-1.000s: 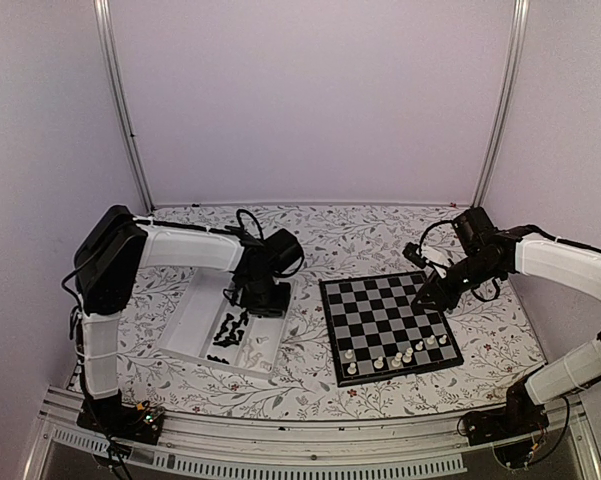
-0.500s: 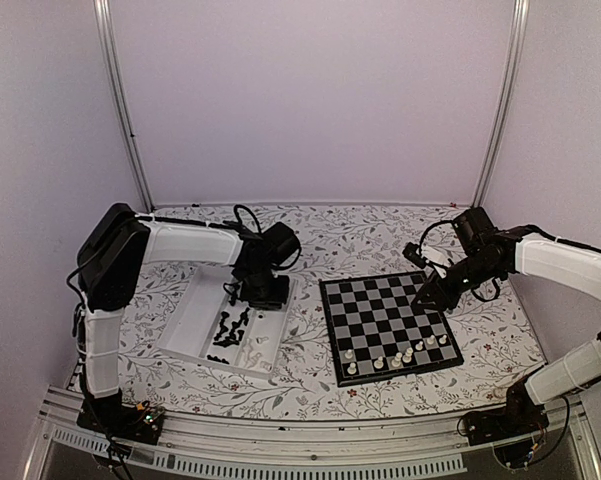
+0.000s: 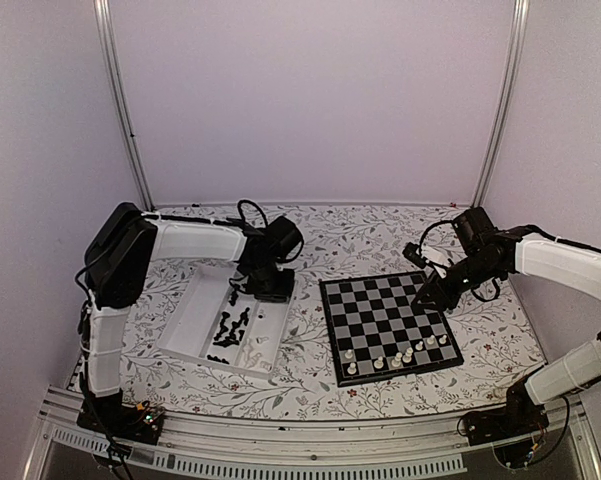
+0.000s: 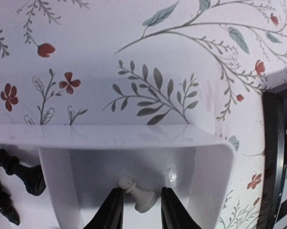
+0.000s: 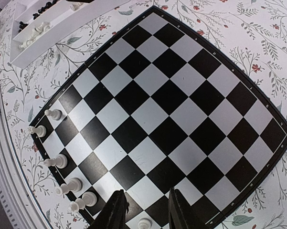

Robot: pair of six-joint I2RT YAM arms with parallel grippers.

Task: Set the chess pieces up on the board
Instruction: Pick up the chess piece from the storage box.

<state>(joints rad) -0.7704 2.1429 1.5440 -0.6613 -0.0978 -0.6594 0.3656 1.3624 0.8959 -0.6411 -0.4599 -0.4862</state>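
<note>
White pieces (image 3: 395,358) on near edge of board (image 3: 380,305); right gripper (image 5: 145,202) over its far right side, jaws narrow, nothing between; left gripper (image 4: 140,200) at far end of tray (image 4: 133,136), jaws narrow around white pawn (image 4: 136,193), hold unclear.

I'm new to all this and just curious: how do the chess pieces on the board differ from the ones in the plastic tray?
The board pieces are all white; the tray pieces are mostly black, with a few white. The board pieces stand upright along the near edge of the board; the tray pieces lie jumbled in the tray. Both sets are tiny chess figures.
</note>
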